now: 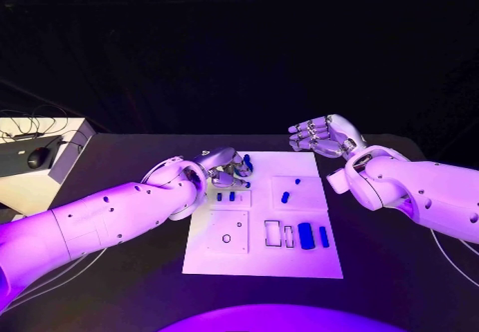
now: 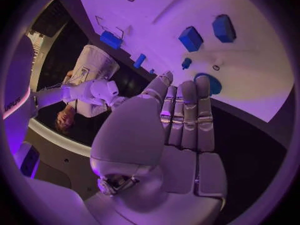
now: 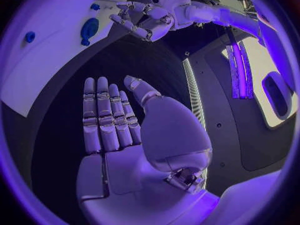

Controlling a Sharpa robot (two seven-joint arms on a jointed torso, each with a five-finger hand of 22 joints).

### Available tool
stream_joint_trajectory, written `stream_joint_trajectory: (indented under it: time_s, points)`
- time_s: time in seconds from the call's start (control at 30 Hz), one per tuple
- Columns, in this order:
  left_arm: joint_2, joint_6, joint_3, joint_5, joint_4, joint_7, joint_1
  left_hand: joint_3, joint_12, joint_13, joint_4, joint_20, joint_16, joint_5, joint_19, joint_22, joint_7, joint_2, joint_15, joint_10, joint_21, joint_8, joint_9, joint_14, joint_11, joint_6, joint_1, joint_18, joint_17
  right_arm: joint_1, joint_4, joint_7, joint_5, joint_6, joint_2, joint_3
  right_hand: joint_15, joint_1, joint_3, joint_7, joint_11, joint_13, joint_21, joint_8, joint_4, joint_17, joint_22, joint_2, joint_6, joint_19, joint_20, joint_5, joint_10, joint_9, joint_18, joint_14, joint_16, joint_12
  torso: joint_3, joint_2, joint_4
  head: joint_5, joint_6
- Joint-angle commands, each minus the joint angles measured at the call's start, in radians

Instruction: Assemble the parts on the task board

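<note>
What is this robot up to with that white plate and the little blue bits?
It is putting small blue parts together on the white task board. The left hand is over the board's far left corner, by a round blue part; whether it grips anything is unclear. The right hand hovers empty, fingers apart, beyond the board's far right corner. Several blue parts sit on the board.

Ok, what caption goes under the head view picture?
Left hand reaches over the board's far corner while the right hand waits open.
</note>
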Motion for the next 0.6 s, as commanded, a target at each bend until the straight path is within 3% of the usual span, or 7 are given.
stream_joint_trajectory:
  time_s: [0.03, 0.37, 0.6]
  points:
    - [0.018, 0.008, -0.001, -0.063, -0.007, 0.008, 0.005, 0.006, 0.003, 0.0, 0.003, 0.006, 0.01, -0.006, -0.004, 0.004, 0.001, -0.009, 0.0, -0.015, 0.003, -0.003, 0.0, -0.011, 0.0, -0.014, -0.003, 0.011, -0.004, 0.0, 0.001, 0.013, -0.004, 0.009, 0.001, 0.001, 0.005, 0.0, 0.002, 0.004, 0.003, -0.002, 0.003, -0.005, 0.002, -0.001, 0.001, -0.008, 0.003, -0.006, -0.001, -0.002, 0.001, -0.001, 0.002, 0.001, -0.003, -0.002, 0.0001, 0.0, 0.0009, -0.002, -0.002]
    - [0.06, 0.115, -0.011, -0.102, -0.038, -0.05, 0.02, 0.003, -0.023, -0.003, 0.023, 0.017, 0.038, -0.008, -0.004, 0.014, 0.008, -0.023, 0.015, -0.063, -0.004, -0.004, -0.001, -0.023, 0.02, -0.024, -0.018, 0.016, -0.033, 0.0, 0.001, 0.013, -0.004, 0.009, 0.004, 0.001, 0.005, -0.001, 0.002, 0.005, 0.003, -0.002, 0.003, -0.005, 0.003, -0.001, 0.0, -0.009, 0.002, -0.007, 0.0, -0.001, 0.0, -0.001, 0.002, 0.0, -0.003, -0.002, 0.0011, -0.001, 0.001, -0.001, -0.001]
    - [0.077, 0.158, -0.017, -0.124, -0.056, -0.072, 0.025, -0.005, -0.058, -0.003, 0.041, 0.02, 0.081, -0.01, -0.002, 0.03, 0.01, -0.04, 0.013, -0.07, -0.005, -0.006, -0.002, -0.033, 0.017, -0.047, -0.011, 0.018, -0.083, 0.0, 0.002, 0.014, -0.003, 0.009, 0.005, 0.001, 0.005, -0.001, 0.002, 0.005, 0.003, -0.002, 0.003, -0.005, 0.003, -0.001, 0.0, -0.009, 0.002, -0.007, 0.0, -0.001, 0.0, -0.001, 0.002, 0.0, -0.003, -0.002, 0.0002, -0.001, 0.0009, -0.001, -0.001]
